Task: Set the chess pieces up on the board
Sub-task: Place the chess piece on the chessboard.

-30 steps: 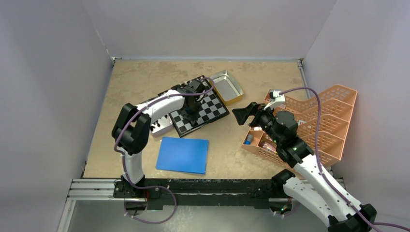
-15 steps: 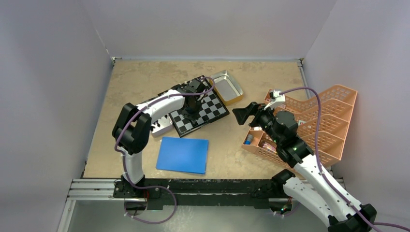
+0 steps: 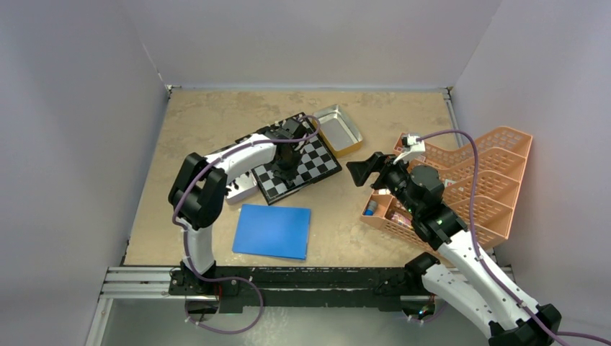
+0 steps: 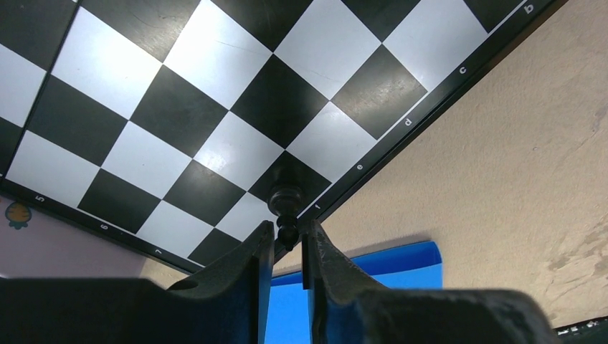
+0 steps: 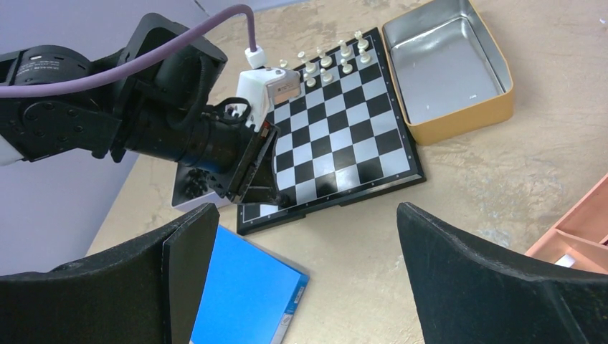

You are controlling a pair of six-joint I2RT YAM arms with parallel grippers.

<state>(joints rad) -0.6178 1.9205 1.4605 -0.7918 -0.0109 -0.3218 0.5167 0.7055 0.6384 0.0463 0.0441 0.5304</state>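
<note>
At the board (image 4: 236,150) edge, the left gripper (image 4: 288,228) stands narrowly parted around 1 black piece (image 4: 285,199); whether it grips, I cannot tell. Blue sheet (image 4: 373,261) lies near.

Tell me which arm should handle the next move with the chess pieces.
Left. The left pincer is down at the board's edge with a black piece standing between its fingertips. The right pincer hangs open beside the board, near the orange basket, holding nothing.

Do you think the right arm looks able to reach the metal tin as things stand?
Probably yes: the right gripper hangs open, and only bare table separates it from the metal tin.
</note>
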